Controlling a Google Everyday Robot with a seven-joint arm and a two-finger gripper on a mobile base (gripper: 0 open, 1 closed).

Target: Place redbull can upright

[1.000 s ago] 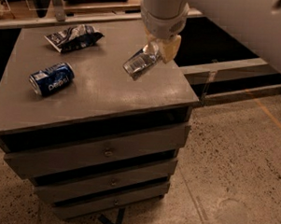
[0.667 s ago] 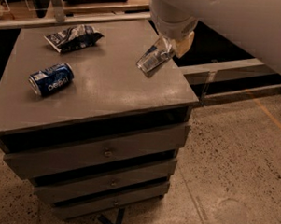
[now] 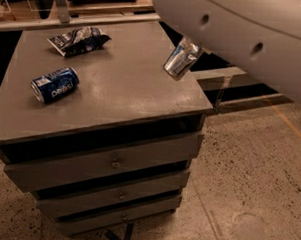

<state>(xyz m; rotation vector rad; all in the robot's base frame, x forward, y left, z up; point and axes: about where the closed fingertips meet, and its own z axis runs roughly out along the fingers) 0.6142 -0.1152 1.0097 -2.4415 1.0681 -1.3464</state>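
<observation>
End effector behind arm (image 3: 254, 41); Pepsi can (image 3: 55, 84), bag (image 3: 78, 40) left.

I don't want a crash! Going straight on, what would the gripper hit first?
The gripper hides behind the arm, above the tilted redbull can; pointing down-left, it would probably hit the cabinet top near its right edge.
</observation>
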